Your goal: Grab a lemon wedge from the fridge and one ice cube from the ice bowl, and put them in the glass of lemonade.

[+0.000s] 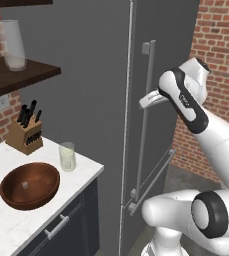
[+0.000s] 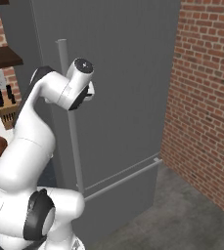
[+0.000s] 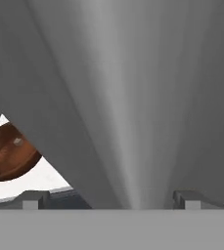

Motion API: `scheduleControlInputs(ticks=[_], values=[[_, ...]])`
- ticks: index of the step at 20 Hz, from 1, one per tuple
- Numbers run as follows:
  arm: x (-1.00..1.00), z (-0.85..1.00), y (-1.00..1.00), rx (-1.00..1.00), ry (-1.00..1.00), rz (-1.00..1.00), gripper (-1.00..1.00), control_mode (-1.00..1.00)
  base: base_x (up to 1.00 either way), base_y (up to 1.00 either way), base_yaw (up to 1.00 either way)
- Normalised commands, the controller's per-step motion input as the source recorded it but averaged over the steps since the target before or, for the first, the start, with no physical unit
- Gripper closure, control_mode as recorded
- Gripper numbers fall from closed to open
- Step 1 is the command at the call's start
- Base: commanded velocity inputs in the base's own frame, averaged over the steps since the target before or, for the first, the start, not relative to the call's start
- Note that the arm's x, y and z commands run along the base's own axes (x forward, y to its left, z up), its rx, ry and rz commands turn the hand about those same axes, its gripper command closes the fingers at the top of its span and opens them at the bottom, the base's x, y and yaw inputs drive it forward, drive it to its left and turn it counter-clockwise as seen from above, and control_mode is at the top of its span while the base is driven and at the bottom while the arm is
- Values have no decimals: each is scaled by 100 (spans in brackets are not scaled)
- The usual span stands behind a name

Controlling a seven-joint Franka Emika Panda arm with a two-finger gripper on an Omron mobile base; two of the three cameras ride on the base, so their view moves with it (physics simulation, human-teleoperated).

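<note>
The fridge [image 1: 86, 100] [image 2: 128, 73] is closed, so the lemon wedge is hidden. My gripper [image 1: 147, 100] [image 3: 109, 200] is open at the fridge's long vertical bar handle [image 1: 146, 130] [image 2: 70, 132]. In the hand view the handle [image 3: 118, 97] stands close between the two fingertips [image 3: 33, 199]. On the white counter [image 1: 6, 225] to the left sit the ice bowl [image 1: 30, 185] [image 3: 6, 154], holding one ice cube [image 1: 25, 185] [image 3: 17, 141], and the glass of lemonade [image 1: 67, 156] just behind it.
A knife block [image 1: 25, 131] stands at the back of the counter. A tall clear vase [image 1: 13, 45] rests on a dark shelf above. A slanted bar handle [image 1: 153, 180] [image 2: 123, 179] crosses the fridge's lower drawer. A brick wall [image 2: 206, 97] closes the right side.
</note>
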Motion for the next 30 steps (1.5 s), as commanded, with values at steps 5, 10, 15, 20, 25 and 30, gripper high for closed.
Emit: scheduleControlInputs(ticks=[5,10,15,20,25,30], values=[[-18,0,9,1,-14,0,-100,-100,0,0,0],[0,39,0,0,-10,0,-100,-100,0,0,0],[29,83,0,2,4,0,-100,-100,0,0,0],[48,86,-2,6,8,0,-100,-100,0,0,0],[11,27,-7,12,-7,0,-100,-100,0,0,0],[-56,0,0,9,-37,0,-100,-100,0,0,0]])
